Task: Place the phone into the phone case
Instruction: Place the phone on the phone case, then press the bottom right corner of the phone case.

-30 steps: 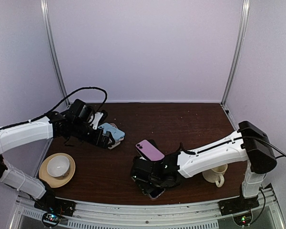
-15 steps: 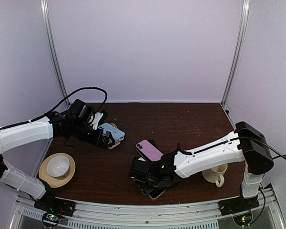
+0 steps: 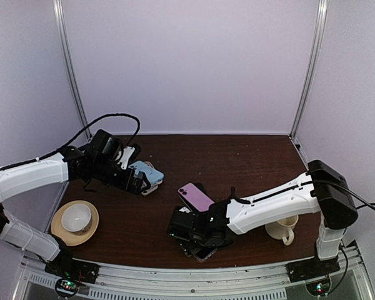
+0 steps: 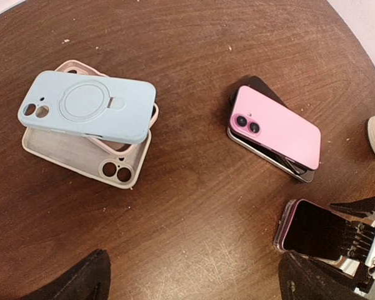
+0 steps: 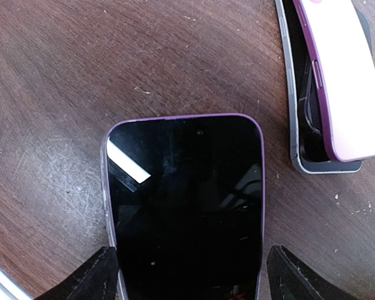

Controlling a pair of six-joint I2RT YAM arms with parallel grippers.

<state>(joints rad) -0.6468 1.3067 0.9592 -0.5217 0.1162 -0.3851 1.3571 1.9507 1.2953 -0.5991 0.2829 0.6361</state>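
A dark-screened phone with a purple rim and a clear border lies flat on the table. My right gripper is open, with one finger on each side of the phone's long edges. In the top view the gripper covers most of this phone. A pink phone lies stacked on a black one, just beyond. A blue case lies back up on a pink case and a beige case. My left gripper is open and empty, hovering near the cases.
A cup on a tan saucer stands at the front left. A cream mug stands at the front right, beside my right arm. The enclosure walls and posts close off the back and sides.
My right gripper has opened slightly wider over the dark-screened phone. The left arm and the cases have not moved.
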